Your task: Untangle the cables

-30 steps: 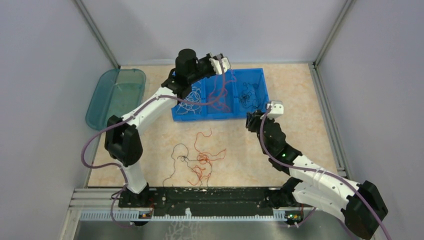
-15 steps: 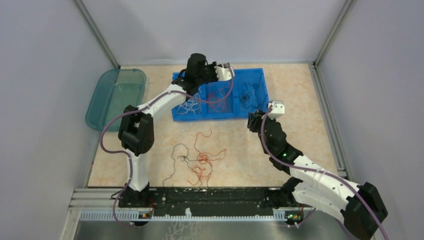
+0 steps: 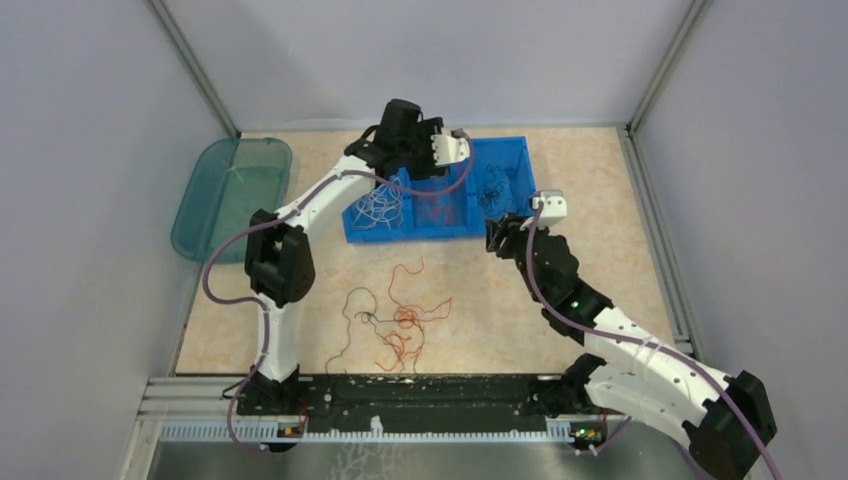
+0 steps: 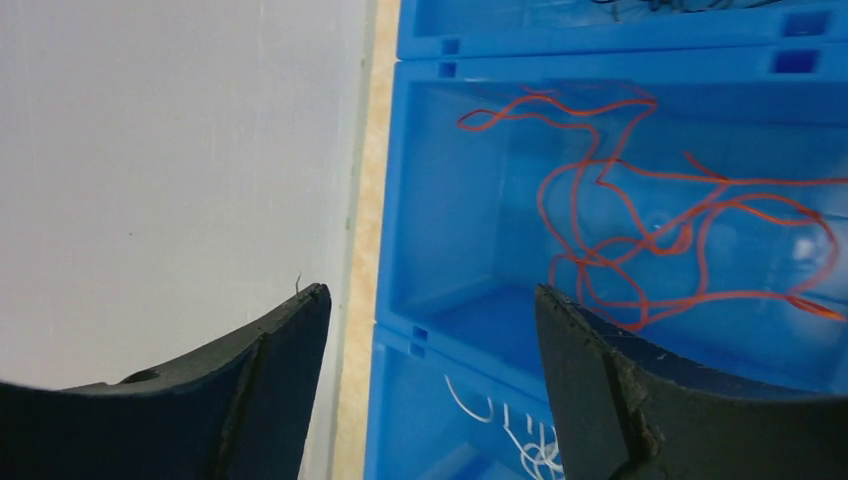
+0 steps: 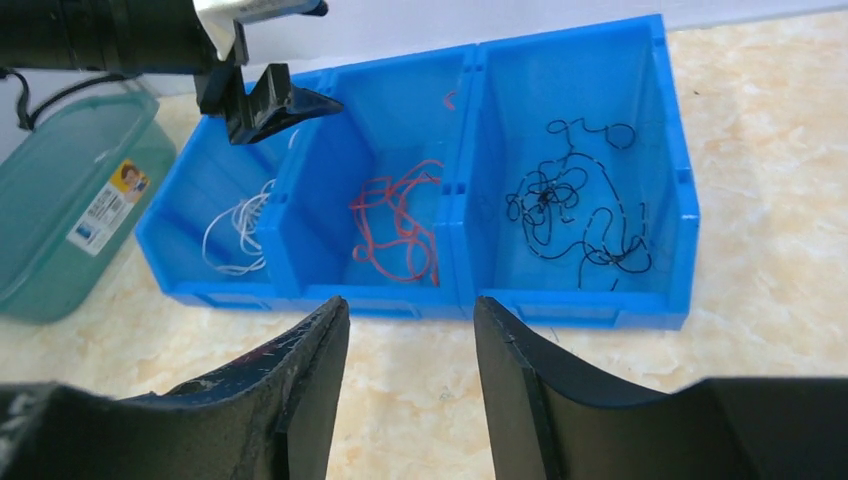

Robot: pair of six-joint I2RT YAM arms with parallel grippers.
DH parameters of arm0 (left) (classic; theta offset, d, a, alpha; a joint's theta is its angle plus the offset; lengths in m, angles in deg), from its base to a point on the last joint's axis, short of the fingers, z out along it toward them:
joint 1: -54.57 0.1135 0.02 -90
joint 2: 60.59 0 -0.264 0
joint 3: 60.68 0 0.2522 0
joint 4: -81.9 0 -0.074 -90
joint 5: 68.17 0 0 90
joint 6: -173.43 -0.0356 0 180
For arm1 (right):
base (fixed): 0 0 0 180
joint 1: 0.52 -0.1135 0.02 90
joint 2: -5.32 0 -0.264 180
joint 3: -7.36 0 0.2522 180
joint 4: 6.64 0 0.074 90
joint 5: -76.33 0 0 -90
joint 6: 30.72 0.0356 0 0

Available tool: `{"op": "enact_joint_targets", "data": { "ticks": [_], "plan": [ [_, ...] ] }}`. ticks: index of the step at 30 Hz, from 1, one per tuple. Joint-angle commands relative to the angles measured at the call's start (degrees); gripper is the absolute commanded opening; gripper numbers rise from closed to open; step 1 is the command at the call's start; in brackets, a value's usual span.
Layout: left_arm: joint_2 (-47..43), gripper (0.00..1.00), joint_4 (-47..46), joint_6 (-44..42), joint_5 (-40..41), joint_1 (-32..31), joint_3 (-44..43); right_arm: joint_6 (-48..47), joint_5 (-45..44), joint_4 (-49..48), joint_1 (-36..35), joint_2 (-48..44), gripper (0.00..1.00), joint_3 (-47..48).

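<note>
The beige marbled counter (image 3: 600, 200) comes first, because the unfinished work lies on it. At its far side sits the blue plastic three-compartment bin (image 3: 440, 230), and to the left of that a translucent teal plastic tub (image 3: 230, 195) (no part of the job, as far as I can judge).

My left gripper (image 4: 432, 292) hangs over the far edge of the bin's middle compartment, jaws spread wide with nothing between them. My right gripper (image 5: 410, 302) sits just off the bin's near right corner, jaws parted and equally empty.

Three lots are sorted:
- The thin white cables (image 5: 235, 225) lie in the left compartment.
- The thin orange-red cables (image 5: 395, 225) lie in the middle one.
- The thin black cables (image 5: 565, 210) lie in the right one.

Each colour is on its own, so I count that share as done.

What is left is the small clump of tangled cables (image 3: 400, 320) on the open counter, between the bin and the arm bases. It is mostly orange-red strands knotted together, with a black strand (image 3: 355, 305) looping off the left side. I see no white in it (though wire this fine could escape me).

My reading is that the job is well along. This one knot has to be teased apart and its colours carried to their compartments. Neither gripper is anywhere near the clump.
</note>
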Motion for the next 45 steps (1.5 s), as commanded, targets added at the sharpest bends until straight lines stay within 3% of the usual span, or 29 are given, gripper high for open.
{"op": "enact_joint_targets", "data": {
  "ticks": [1,3,5,9,14,21,27,36,42,44,45],
  "plan": [
    [-7.7,0.83,9.0,4.3,-6.5,1.0,-2.7,-4.8,9.5,-0.2,0.3,-1.0,0.53,4.1],
    [-10.4,0.92,12.8,7.5,-9.6,2.6,-4.5,-7.0,16.5,0.1,0.4,-0.5,0.55,5.0],
    [-14.0,0.99,15.4,11.7,-13.2,5.2,-5.6,-10.5,28.8,0.0,0.4,0.8,0.57,5.5],
    [-22.6,1.00,18.7,16.9,-22.3,12.1,0.8,-16.0,50.3,2.3,-2.8,6.5,0.57,7.7],
    [-35.6,1.00,15.7,16.8,-25.8,18.3,18.1,-27.9,50.1,9.8,-13.8,16.0,0.56,11.6],
    [-44.5,1.00,14.7,18.8,-31.6,26.4,30.0,-29.6,49.0,9.2,-14.8,32.3,0.53,16.6],
    [-49.3,1.00,14.5,17.6,-33.6,27.9,34.9,-30.7,45.9,11.5,-14.8,43.1,0.47,21.1],
    [-51.7,0.98,15.8,14.3,-35.6,27.9,36.5,-27.7,45.0,6.5,-13.1,43.6,0.33,18.1],
    [-52.2,0.97,16.6,12.7,-35.9,27.9,36.4,-25.4,48.0,4.5,-11.2,42.4,0.03,16.6],
    [-52.7,0.97,16.8,12.0,-35.9,27.8,36.6,-25.1,48.5,4.6,-11.0,41.4,0.03,16.4],
    [-52.9,0.97,16.8,11.8,-35.9,27.9,36.7,-24.9,49.0,4.8,-10.9,40.9,0.11,16.3]
  ]
}}
